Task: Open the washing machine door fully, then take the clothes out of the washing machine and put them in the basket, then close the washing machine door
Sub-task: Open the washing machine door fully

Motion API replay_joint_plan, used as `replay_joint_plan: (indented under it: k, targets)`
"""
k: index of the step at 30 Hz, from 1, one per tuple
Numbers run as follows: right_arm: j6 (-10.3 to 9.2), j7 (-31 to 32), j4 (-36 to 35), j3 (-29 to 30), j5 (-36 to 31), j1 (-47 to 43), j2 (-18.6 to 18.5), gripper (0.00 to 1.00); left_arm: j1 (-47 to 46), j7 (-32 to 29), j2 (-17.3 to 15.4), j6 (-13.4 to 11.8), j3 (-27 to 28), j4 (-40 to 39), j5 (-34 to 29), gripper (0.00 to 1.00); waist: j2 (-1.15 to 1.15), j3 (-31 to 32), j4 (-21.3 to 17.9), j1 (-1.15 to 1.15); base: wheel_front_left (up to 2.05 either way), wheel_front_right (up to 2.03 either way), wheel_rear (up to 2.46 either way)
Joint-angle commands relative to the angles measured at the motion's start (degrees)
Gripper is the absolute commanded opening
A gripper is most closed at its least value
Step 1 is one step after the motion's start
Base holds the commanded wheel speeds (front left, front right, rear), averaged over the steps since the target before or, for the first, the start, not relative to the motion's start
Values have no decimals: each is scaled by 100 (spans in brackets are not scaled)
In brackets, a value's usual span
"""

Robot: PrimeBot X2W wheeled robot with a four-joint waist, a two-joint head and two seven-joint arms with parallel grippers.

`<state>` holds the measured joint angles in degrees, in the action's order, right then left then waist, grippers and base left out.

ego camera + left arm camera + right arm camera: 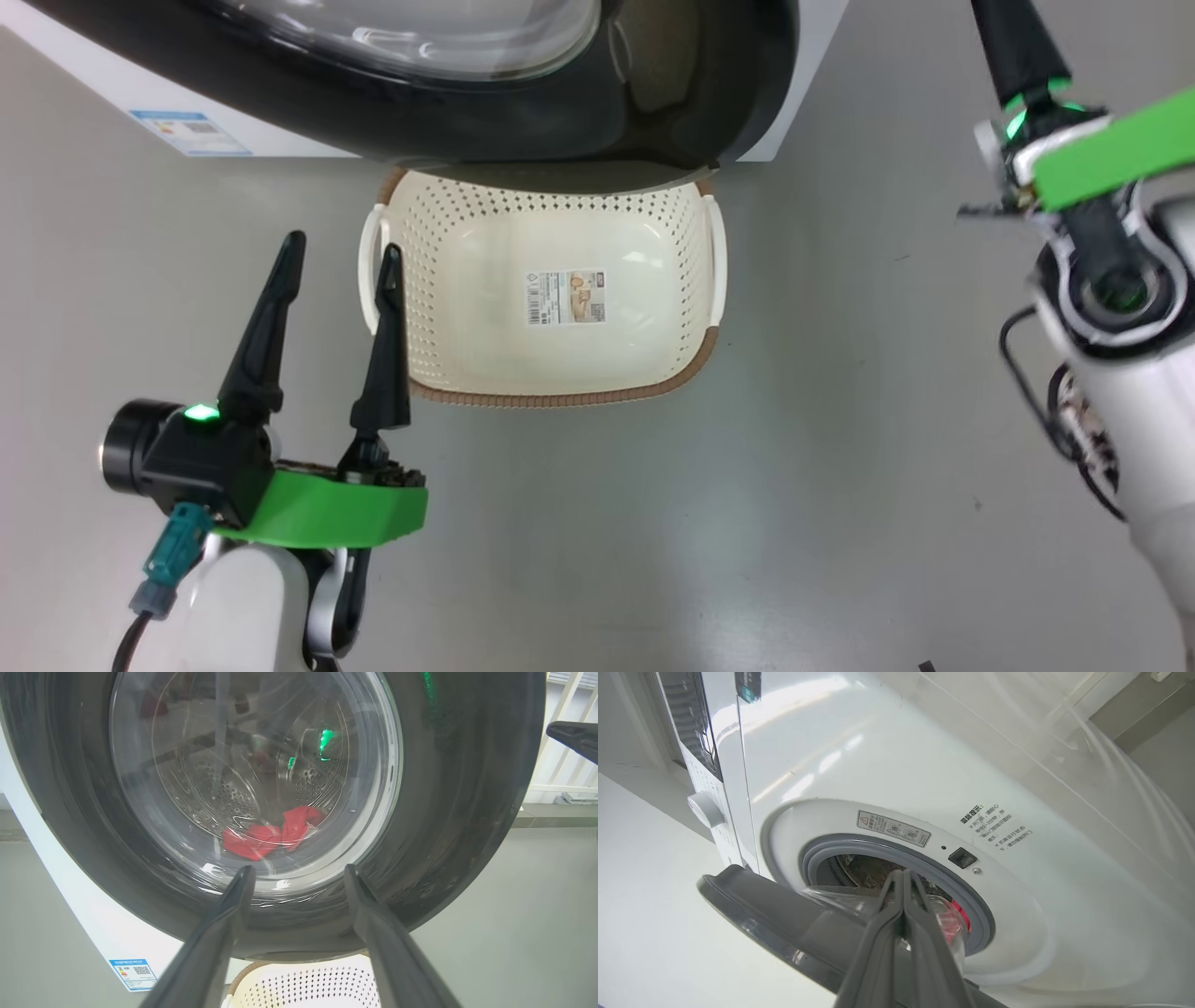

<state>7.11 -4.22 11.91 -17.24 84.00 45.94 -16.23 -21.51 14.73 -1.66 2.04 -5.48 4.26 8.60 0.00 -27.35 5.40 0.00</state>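
Note:
The washing machine is a white front-loader, and the washing machine door with its glossy black rim and clear bowl window stands partly open, hanging over the far rim of the basket. Red clothes lie in the steel drum, seen through the glass, and a strip of the clothes shows past the grey gasket. My left gripper is open and empty just left of the basket, pointing at the door. My right gripper is shut on nothing, its tips in front of the door's inner side.
The basket holds a paper label and has white side handles. A blue sticker marks the machine's lower front. Grey floor spreads around the basket. My right wrist is raised at the far right.

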Motion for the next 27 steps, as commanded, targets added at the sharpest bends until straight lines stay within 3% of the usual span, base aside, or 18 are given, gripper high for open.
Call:
replay_joint_plan:
  k: [1, 9, 12, 17, 27]
  targets:
    - [37, 320, -37, -25, 401, 148, 8, 0, -73, 27, -121, -37, 137, -133, 52, 100, 0, -47, 60, 0, 0, 0, 0]
    - [37, 2177, 506, 310, 1878, 748, 116, 0, -145, 27, -121, -76, 15, -128, 116, 100, 0, -129, 201, 0, 0, 0, 0]
    - [37, 2867, 743, 439, 2136, 949, 188, 0, -164, 27, -121, -98, -50, -122, 143, 100, 0, -168, 231, 0, 0, 0, 0]
    - [37, 3734, 1115, 508, 2206, 1222, 314, 0, -199, 27, -121, -116, -141, -95, 165, 100, 0, -199, 287, 0, 0, 0, 0]
    - [37, 4555, 1185, 551, 1715, 1314, 450, 0, -209, 27, -121, -166, -200, -13, 237, 100, 0, -94, 414, 0, 0, 0, 0]
